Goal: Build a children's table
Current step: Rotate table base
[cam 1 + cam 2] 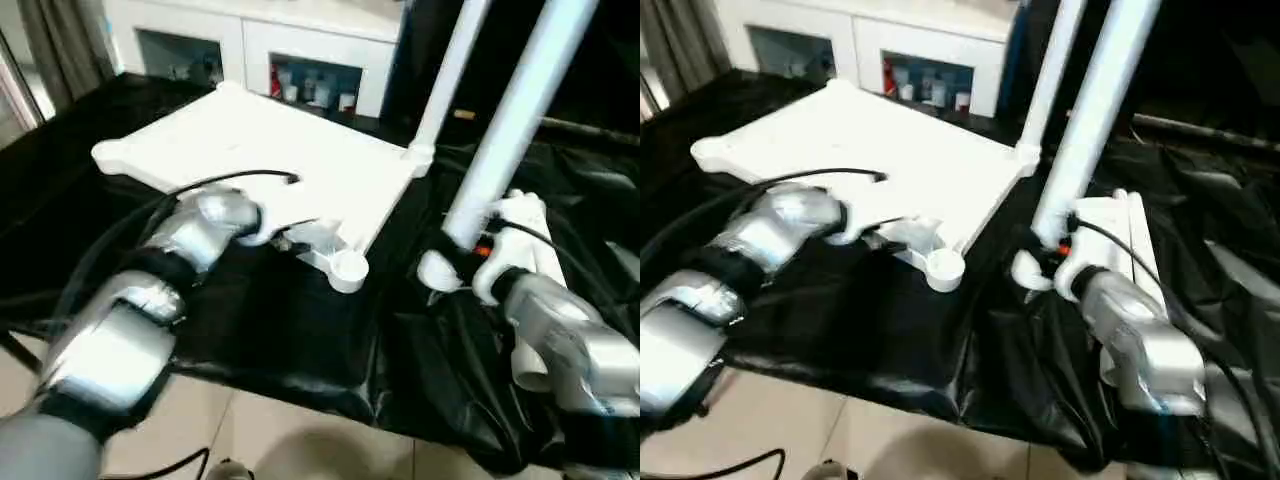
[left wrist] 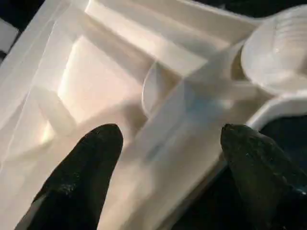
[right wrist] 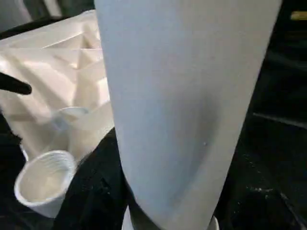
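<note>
Left hand point(image 2: 168, 167) spread over tabletop point(image 1: 270, 150) near-edge corner socket point(image 1: 349, 267); right hand point(image 1: 462, 262) pinching upright leg point(image 1: 515, 120).

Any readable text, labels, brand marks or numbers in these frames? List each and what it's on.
None can be read.
Tabletop, the leg standing in its far corner, the leg at the right gripper: plain white, no marks.
Bottles and jars in the cabinet behind the table: their labels are too small and blurred to read.
Black sheet under the parts: no print.
</note>
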Available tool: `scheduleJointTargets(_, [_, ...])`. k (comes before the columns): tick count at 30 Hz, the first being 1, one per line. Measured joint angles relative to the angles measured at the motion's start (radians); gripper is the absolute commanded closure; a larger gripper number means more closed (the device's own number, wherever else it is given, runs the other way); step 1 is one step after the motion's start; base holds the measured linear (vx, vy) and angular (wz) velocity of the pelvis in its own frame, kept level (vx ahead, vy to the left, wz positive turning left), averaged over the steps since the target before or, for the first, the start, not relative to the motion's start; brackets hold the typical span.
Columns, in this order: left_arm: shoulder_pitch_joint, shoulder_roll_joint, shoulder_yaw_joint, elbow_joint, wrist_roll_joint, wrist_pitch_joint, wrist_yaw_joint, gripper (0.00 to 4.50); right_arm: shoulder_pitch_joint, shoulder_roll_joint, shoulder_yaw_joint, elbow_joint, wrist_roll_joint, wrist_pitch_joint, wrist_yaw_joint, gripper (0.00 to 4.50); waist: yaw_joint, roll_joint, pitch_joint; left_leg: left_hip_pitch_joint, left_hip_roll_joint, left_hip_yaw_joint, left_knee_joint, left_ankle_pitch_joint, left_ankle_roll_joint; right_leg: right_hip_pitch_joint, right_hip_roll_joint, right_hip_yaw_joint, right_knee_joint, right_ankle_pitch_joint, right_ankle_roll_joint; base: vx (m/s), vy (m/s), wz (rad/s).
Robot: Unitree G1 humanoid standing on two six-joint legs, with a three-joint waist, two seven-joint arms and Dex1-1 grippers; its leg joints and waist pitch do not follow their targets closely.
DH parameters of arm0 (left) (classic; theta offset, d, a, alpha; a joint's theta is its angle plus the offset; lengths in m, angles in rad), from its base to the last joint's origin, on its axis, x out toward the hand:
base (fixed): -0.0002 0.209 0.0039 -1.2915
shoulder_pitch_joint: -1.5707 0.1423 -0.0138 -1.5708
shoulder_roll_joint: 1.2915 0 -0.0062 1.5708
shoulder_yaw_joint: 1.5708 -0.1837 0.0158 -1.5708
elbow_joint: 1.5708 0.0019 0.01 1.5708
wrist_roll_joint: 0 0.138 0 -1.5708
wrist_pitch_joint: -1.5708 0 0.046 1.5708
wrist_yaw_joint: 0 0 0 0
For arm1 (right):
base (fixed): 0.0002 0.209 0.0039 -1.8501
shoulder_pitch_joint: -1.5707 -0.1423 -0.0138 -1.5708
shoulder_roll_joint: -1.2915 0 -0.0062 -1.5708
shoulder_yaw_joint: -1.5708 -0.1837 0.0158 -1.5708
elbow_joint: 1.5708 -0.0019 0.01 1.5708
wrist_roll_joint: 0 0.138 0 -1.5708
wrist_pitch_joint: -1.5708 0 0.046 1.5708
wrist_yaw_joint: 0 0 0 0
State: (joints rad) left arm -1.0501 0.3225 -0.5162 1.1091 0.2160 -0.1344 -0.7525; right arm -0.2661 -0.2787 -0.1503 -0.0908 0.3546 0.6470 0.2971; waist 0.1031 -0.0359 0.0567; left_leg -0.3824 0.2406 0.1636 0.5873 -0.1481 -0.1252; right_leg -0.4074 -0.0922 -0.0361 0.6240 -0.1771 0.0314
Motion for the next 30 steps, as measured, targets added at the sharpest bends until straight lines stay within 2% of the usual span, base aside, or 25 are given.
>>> scheduleJointTargets(5, [-0.026,-0.046,0.029,0.105,0.005,-0.02,0.016,0.71,0.031,-0.006,0.0,-0.043,0.001,0.028,-0.011,2.58,-0.018,0.012,0.0,0.0,0.0,0.0,0.001,0.0,0.0,0.0,0.0,0.0,-0.001,0.002,-0.002,0.0,0.0,0.0])
scheduleJointTargets(10, [-0.047,-0.078,0.047,0.155,0.0,0.011,-0.006,0.71,0.024,-0.008,0.001,-0.053,0.004,0.029,-0.013,2.58,-0.016,0.027,-0.005,0.0,0.0,0.0,0.0,0.0,0.001,0.0,0.0,0.0,-0.001,0.002,-0.003,0.0,0.0,0.0])
scheduleJointTargets(13, [-0.062,-0.079,0.047,0.175,0.016,0.03,-0.037,0.71,0.013,-0.014,0.0,-0.053,0.004,0.029,-0.012,2.58,-0.016,0.03,-0.008,0.0,0.0,0.0,0.0,0.0,0.001,0.0,0.0,0.0,-0.001,0.002,-0.003,0.0,0.0,0.0])
scheduleJointTargets(18, [-0.09,-0.075,0.052,0.192,0.026,0.088,-0.157,0.71,-0.017,-0.023,0.001,-0.041,0.0,0.027,-0.003,2.58,-0.018,0.031,-0.009,0.002,0.0,0.001,0.0,-0.001,0.001,0.002,0.0,0.0,-0.003,0.002,-0.002,0.0,0.0,0.0])
scheduleJointTargets(25, [-0.083,-0.092,0.117,0.19,-0.047,0.175,-0.431,0.71,-0.054,-0.053,0.009,0.016,-0.005,0.005,0.037,2.58,-0.011,0.03,-0.008,0.002,0.0,0.003,-0.001,-0.003,0.005,0.004,-0.001,0.0,-0.009,0.002,-0.003,0.0,0.0,0.0])
scheduleJointTargets(30, [-0.062,-0.111,0.138,0.165,-0.071,0.179,-0.484,0.71,-0.054,-0.06,0.024,0.035,-0.012,0.002,0.062,2.58,-0.002,0.028,-0.007,-0.002,0.0,0.004,-0.001,0.001,0.012,0.003,-0.002,-0.001,-0.012,0.002,-0.003,0.0,0.0,0.0])
